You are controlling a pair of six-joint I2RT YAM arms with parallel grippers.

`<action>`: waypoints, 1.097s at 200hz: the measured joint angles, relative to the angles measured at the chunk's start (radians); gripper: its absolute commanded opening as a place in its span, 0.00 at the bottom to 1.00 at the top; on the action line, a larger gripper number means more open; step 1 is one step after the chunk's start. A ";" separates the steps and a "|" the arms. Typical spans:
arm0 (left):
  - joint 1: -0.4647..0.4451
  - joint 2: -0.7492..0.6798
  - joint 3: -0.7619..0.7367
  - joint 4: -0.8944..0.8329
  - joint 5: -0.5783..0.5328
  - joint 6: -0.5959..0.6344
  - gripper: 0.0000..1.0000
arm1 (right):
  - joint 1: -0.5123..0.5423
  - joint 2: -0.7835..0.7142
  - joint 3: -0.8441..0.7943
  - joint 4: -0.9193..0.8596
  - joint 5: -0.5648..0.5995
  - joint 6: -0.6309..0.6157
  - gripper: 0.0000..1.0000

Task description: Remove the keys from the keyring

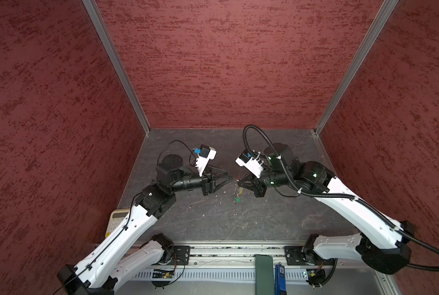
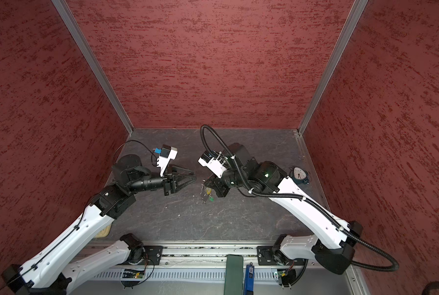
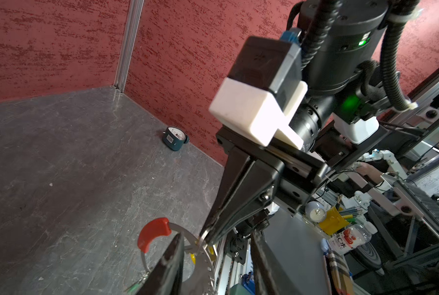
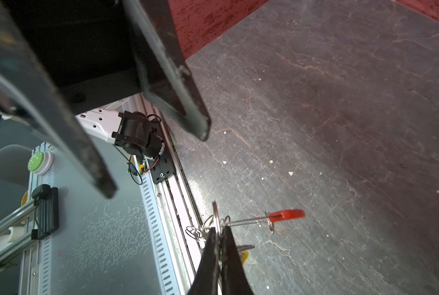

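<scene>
Right fingers (image 4: 235,263) at bottom centre of the right wrist view are pinching the keyring (image 4: 249,220) wire, keys (image 1: 237,200) hanging just below them mid-frame in a top view; left fingers (image 4: 182,97) are hovering spread alongside, so should be closing on one key only, pulling along the wire.

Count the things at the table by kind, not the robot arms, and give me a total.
Key tags: 3, green tag, yellow tag and red tag
Keyring: 1
Calculator: 1
Teal dial: 1
Total: 6
</scene>
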 measured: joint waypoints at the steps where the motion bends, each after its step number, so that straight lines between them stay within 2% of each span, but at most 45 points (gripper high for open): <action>1: 0.000 0.001 0.000 0.000 0.003 -0.003 0.38 | 0.001 0.000 0.001 -0.002 -0.002 -0.002 0.00; 68: -0.024 0.026 -0.002 0.001 0.121 0.018 0.33 | 0.011 0.000 0.055 -0.062 -0.072 -0.034 0.00; 90: -0.038 0.062 0.008 -0.027 0.126 0.028 0.32 | 0.011 0.005 0.081 -0.067 -0.084 -0.040 0.00; 145: -0.048 0.088 0.018 -0.055 0.146 0.045 0.19 | 0.011 0.019 0.089 -0.100 -0.081 -0.047 0.00; 219: -0.049 0.079 0.018 -0.053 0.167 0.047 0.15 | 0.011 0.018 0.089 -0.100 -0.078 -0.048 0.00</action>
